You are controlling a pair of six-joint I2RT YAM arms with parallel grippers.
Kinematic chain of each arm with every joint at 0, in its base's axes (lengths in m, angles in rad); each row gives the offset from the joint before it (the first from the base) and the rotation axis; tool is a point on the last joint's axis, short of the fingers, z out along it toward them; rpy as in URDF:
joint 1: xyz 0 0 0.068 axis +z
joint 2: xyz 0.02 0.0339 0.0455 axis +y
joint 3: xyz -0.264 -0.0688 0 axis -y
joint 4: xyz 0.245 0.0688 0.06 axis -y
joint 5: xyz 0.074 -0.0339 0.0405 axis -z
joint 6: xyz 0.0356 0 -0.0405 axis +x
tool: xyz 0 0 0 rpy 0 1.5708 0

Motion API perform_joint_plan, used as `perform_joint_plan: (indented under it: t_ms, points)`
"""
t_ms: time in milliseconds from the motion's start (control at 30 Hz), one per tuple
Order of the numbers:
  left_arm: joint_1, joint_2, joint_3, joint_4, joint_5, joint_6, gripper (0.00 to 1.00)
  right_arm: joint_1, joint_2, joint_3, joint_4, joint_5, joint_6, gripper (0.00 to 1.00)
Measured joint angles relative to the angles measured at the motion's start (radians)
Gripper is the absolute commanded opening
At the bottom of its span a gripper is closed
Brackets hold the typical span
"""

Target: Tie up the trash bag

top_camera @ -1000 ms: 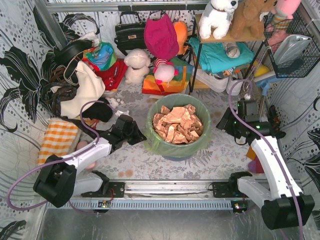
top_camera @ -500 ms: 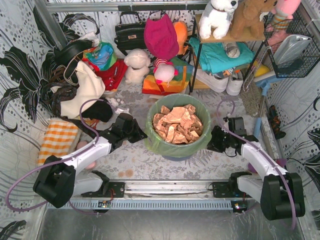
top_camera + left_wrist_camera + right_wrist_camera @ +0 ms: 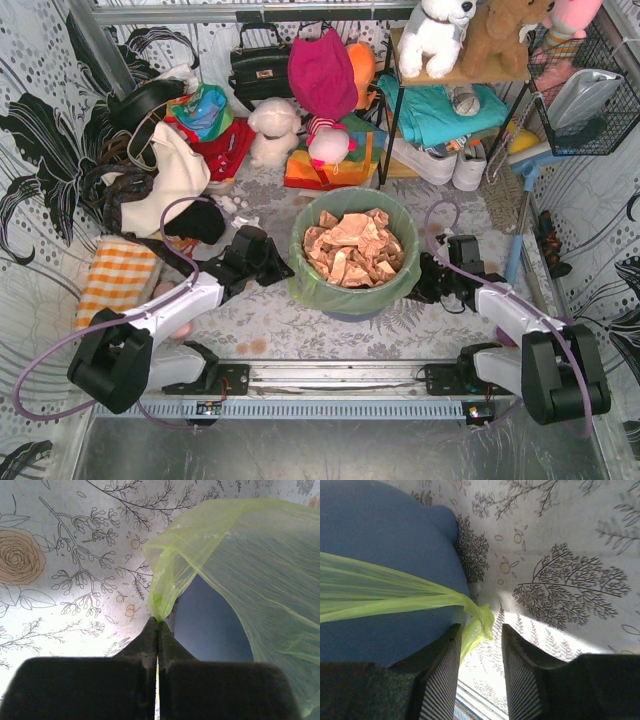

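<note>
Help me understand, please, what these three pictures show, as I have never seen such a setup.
Two robot arms are bolted at the near edge of a table. The overhead picture looks down on both arms; the other two come from a camera on each wrist. Between the arms stands a bin lined with a green bag full of tan scraps. The left gripper is shut on a pinch of the bag's edge. The right gripper is open, with a strip of the bag lying between its fingers, not clamped.

Trash bag point(image 3: 260, 570) cut by right edge; bin point(image 3: 210, 625) mostly covered.
</note>
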Motion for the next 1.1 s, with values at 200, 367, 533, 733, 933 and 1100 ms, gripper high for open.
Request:
perform_joint_plan:
  t_ms: [200, 367, 533, 733, 933, 1100]
  points:
    - [0.0, 0.011, 0.01, 0.0, -0.007, 0.011, 0.0, 0.062, 0.084, 0.0, 0.06, 0.023, 0.018, 0.34]
    - [0.0, 0.023, 0.01, 0.0, -0.008, 0.014, 0.0, 0.078, 0.137, 0.0, 0.083, 0.053, 0.025, 0.2]
    - [0.0, 0.024, 0.011, -0.007, -0.017, 0.017, 0.0, 0.083, 0.133, 0.01, 0.069, 0.137, 0.013, 0.0]
    - [0.0, 0.019, 0.029, -0.084, -0.079, 0.016, 0.0, 0.084, 0.03, 0.061, -0.083, 0.289, -0.034, 0.0]
    - [-0.001, -0.008, 0.061, -0.187, -0.195, -0.008, 0.0, 0.085, -0.055, 0.152, -0.265, 0.41, -0.052, 0.0]
    - [-0.002, -0.011, 0.067, -0.214, -0.213, -0.027, 0.08, 0.092, -0.083, 0.203, -0.363, 0.466, -0.056, 0.03]
